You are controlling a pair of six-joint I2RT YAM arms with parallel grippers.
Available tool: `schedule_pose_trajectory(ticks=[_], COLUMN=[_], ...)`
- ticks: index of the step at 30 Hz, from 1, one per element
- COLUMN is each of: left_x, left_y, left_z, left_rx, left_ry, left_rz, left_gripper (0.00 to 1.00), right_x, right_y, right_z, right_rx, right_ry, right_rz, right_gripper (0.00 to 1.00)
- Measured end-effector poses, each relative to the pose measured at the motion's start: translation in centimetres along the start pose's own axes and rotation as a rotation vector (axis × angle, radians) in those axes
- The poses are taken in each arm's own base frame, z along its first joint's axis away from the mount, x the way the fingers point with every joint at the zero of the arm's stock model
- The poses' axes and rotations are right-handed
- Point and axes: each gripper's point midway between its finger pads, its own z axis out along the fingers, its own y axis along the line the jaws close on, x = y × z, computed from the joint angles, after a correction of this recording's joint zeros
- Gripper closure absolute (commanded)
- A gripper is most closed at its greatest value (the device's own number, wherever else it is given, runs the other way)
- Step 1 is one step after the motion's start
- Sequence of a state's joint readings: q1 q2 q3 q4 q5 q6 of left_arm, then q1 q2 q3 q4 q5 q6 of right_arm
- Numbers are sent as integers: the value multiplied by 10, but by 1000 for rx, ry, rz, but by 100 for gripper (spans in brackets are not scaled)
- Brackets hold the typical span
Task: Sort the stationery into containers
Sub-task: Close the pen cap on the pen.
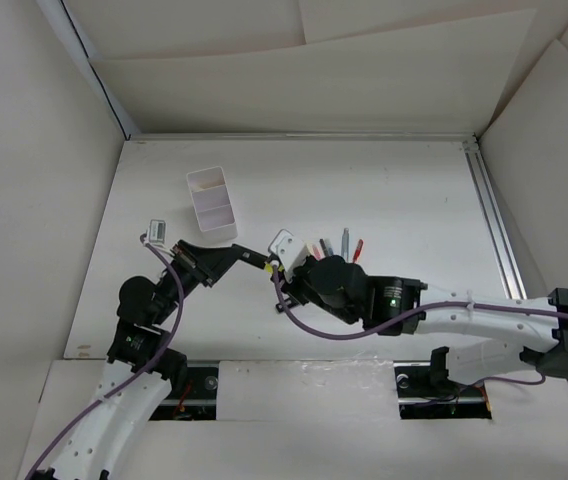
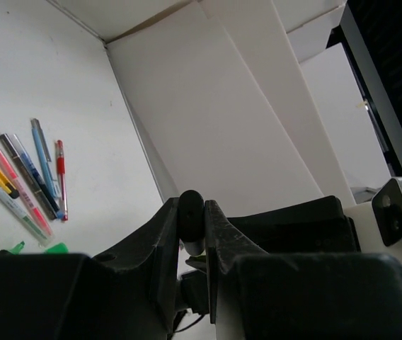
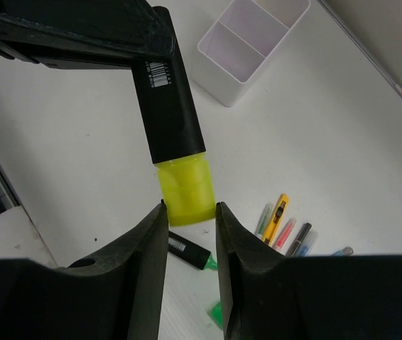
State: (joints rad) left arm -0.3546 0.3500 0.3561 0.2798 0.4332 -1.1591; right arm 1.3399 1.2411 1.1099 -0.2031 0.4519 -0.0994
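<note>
My left gripper [image 1: 247, 258] is shut on a black highlighter [image 3: 169, 106] with a yellow cap [image 3: 185, 188] on its end, held above the table. In the left wrist view the highlighter's black rear end [image 2: 191, 209] is pinched between the jaws. My right gripper [image 3: 190, 207] faces it, its jaws closely flanking the yellow cap with a thin gap showing on one side. The white three-compartment box [image 1: 212, 204] stands behind, and it also shows in the right wrist view [image 3: 222, 78]. All of its compartments look empty.
A row of pens [image 1: 334, 245] lies on the table behind the right gripper, also seen in the left wrist view [image 2: 31, 177]. A second black highlighter with a green tip [image 3: 190, 251] and a loose green cap [image 3: 216, 312] lie under the right gripper. White walls surround the table.
</note>
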Motion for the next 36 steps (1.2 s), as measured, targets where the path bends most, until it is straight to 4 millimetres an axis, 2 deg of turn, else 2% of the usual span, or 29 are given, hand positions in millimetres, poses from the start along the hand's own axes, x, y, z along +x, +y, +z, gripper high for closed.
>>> schedule_pose_trajectory(ticks=[7,26,36], left_x=[-7,-17,-17], left_y=[6,-10,-10], left_z=[2,3,4], left_rx=[-30,26,25], left_ry=[-28,-70,-69], left_rz=[36,49,43], left_gripper=[100,100,100], right_x=[3,-22,-23], right_y=[-1,-9,-11], right_z=[12,8,6], right_rx=[15,18,19], right_ry=[51,35,40], right_rz=[-50,-117,-128], right_gripper=[75,75,75])
